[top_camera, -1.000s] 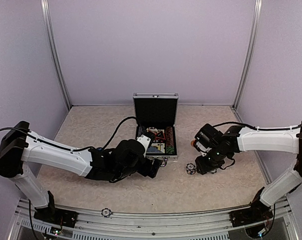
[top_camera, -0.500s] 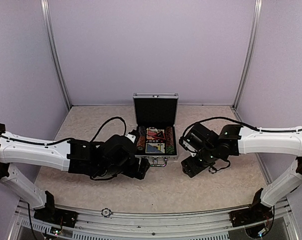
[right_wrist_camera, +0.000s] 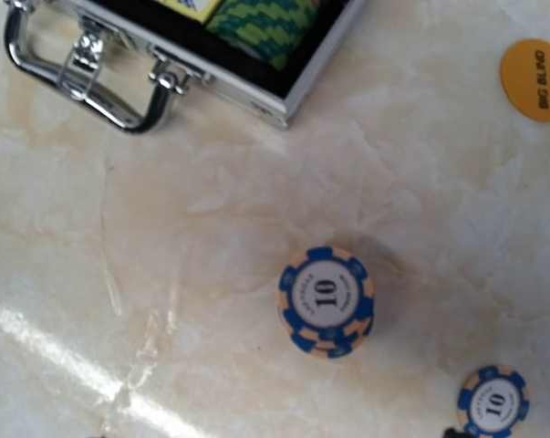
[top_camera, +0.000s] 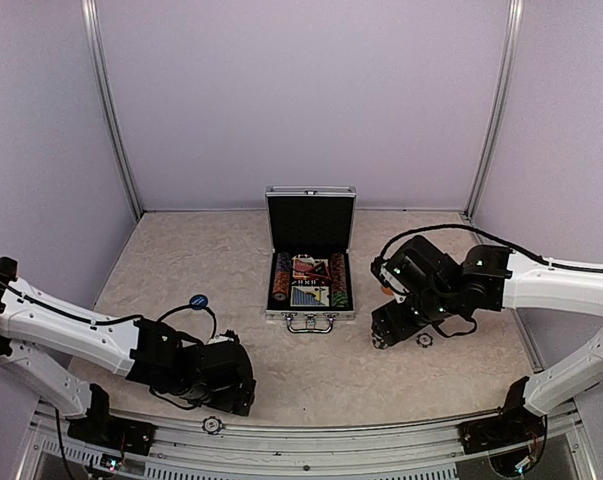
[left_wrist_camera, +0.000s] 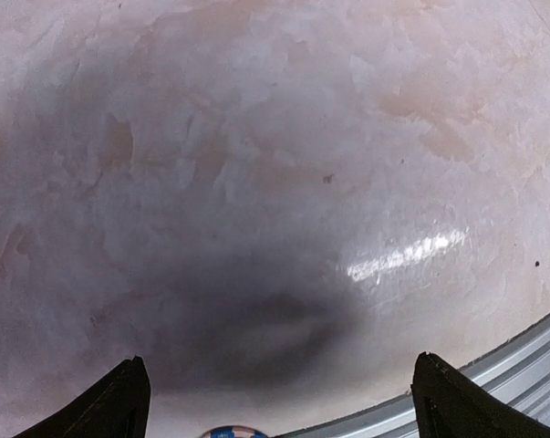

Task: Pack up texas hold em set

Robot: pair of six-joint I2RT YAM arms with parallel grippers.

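Blue-and-cream striped chip stack (right_wrist_camera: 326, 301); matching single chip (right_wrist_camera: 492, 400) at five o'clock; orange disc (right_wrist_camera: 534, 78) at two o'clock; green-striped chips (right_wrist_camera: 261, 27) in silver case (right_wrist_camera: 233, 96).

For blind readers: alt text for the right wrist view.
A stack of blue striped chips marked 10 stands at centre, a single matching chip lower right. An orange BIG BLIND disc lies upper right; a corner of the silver case, with handle and green chips, upper left.

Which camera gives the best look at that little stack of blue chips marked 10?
The right wrist view: the stack of chips sits mid-frame, its 10 readable. In the top external view the right gripper seems to hide it. The left wrist view does not show it.
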